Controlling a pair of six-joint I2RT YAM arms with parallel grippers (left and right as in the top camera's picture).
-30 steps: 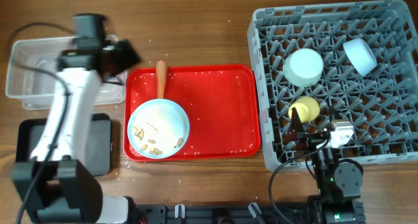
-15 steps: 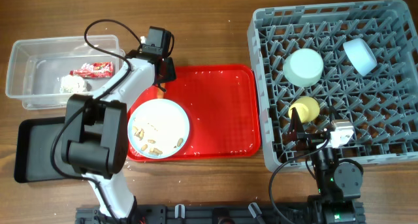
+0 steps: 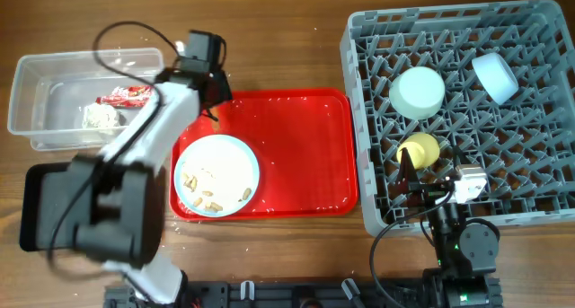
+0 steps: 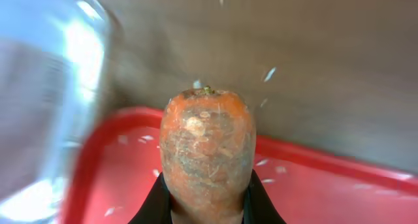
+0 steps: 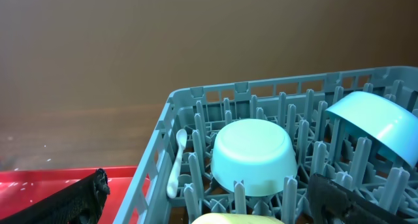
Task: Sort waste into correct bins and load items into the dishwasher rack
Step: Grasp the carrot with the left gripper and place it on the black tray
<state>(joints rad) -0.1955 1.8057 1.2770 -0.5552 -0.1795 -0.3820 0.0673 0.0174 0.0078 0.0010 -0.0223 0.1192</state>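
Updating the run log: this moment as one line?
left gripper: shut on orange stick | right gripper: open, over rack | plate: crumbs, on red tray

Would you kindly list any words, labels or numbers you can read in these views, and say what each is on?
No text can be read in any view.
Red wrapper in the clear tub: any print is too small and blurred to read.
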